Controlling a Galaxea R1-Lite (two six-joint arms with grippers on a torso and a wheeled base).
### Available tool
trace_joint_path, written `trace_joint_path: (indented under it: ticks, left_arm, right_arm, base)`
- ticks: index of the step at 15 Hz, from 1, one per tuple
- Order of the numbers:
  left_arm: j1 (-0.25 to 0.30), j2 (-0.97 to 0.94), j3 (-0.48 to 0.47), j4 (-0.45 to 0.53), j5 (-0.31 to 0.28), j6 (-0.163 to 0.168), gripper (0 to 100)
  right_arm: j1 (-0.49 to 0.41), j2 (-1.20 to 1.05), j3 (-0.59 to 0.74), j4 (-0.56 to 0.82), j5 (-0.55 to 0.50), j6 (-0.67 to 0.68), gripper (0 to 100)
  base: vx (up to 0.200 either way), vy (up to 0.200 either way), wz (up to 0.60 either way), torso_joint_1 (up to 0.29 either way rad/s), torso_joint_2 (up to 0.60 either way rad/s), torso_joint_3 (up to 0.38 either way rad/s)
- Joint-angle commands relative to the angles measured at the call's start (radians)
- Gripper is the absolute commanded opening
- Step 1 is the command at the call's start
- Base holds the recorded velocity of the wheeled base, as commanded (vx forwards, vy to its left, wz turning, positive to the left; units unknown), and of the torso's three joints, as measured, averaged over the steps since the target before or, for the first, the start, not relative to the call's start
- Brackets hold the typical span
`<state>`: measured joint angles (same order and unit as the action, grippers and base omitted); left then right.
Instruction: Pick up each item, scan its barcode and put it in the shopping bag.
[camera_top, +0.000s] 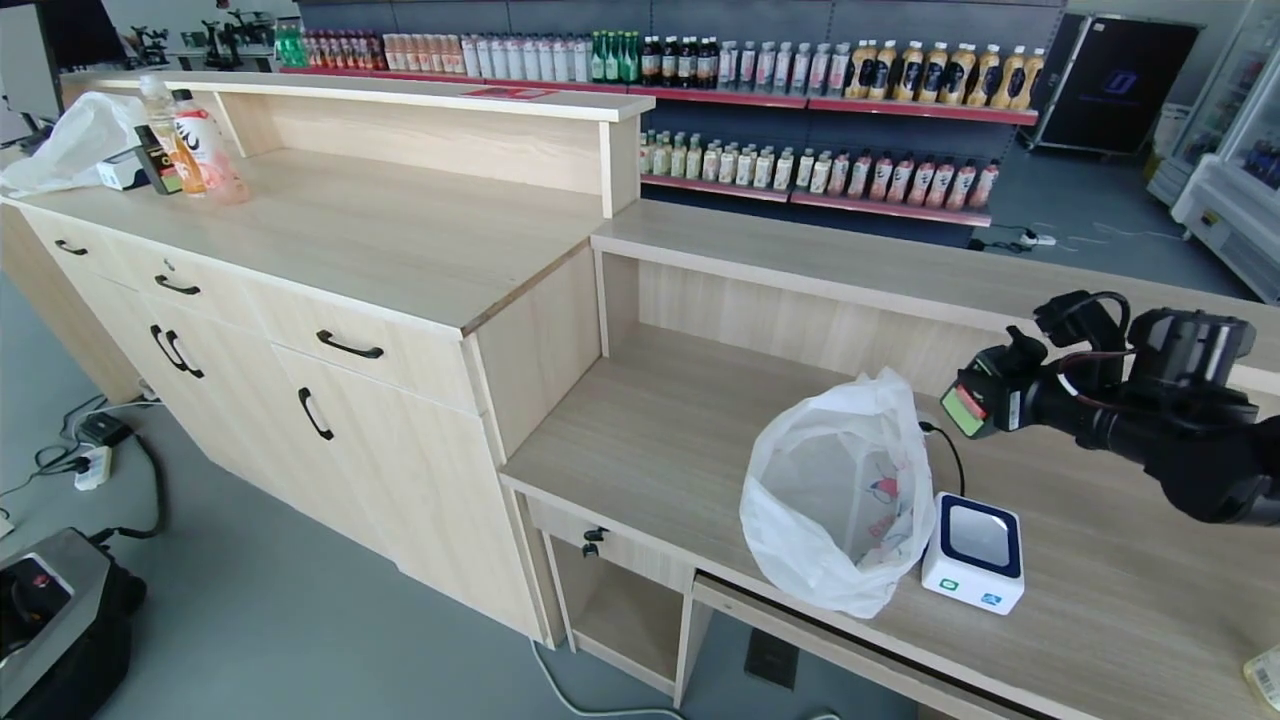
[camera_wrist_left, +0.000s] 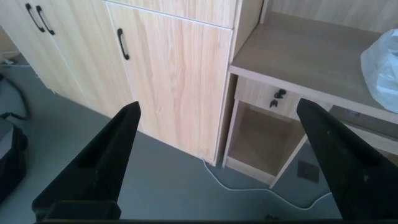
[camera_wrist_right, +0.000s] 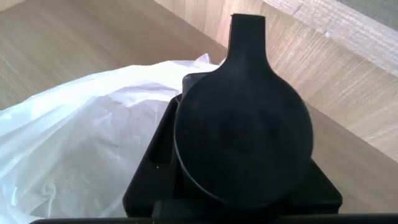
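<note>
Clamping a small dark box with a green-and-red end face (camera_top: 963, 410) in the right gripper (camera_top: 990, 392), jaws closed on it, and holding it in the air near the upper far edge of the white translucent plastic shopping bag (camera_top: 835, 500), apart from it. Leaving that bag standing open on the low pale wooden desk (camera_top: 650, 440), just beside the white cube-shaped scanner with a dark blue top (camera_top: 975, 552). Holding the left gripper (camera_wrist_left: 219, 106) spread wide, grasping nothing, high over the grey floor (camera_wrist_left: 155, 186) in front of the pale wooden cabinet door with a black handle (camera_wrist_left: 180, 68). Leaving two clear plastic drink bottles (camera_top: 190, 135) standing close together on the higher pale wooden counter (camera_top: 400, 230), next to a crumpled white bag (camera_top: 70, 140). Leaving a pale yellowish barcoded item (camera_top: 1265, 675) lying at the desk's near right edge.
</note>
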<state>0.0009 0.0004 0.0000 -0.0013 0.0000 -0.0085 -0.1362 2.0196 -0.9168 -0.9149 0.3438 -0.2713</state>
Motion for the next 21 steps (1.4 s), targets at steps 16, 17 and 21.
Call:
trace_joint_path:
  ticks: [16, 17, 21]
  left_arm:
    - [0.001, 0.000, 0.000, 0.000, 0.000, -0.001, 100]
    - [0.001, 0.000, 0.000, 0.000, 0.000, -0.001, 100]
    - [0.001, 0.000, 0.000, 0.000, 0.000, 0.001, 100]
  right_arm:
    - [0.161, 0.418, -0.235, 0.016, 0.006, -0.026, 0]
    - [0.164, 0.423, -0.231, 0.014, 0.006, -0.040, 0]
    - [0.155, 0.435, -0.212, 0.014, 0.006, -0.051, 0]
  base:
    - [0.000, 0.000, 0.00, 0.000, 0.00, 0.000]
    - [0.000, 0.000, 0.00, 0.000, 0.00, 0.000]
    - [0.000, 0.000, 0.00, 0.000, 0.00, 0.000]
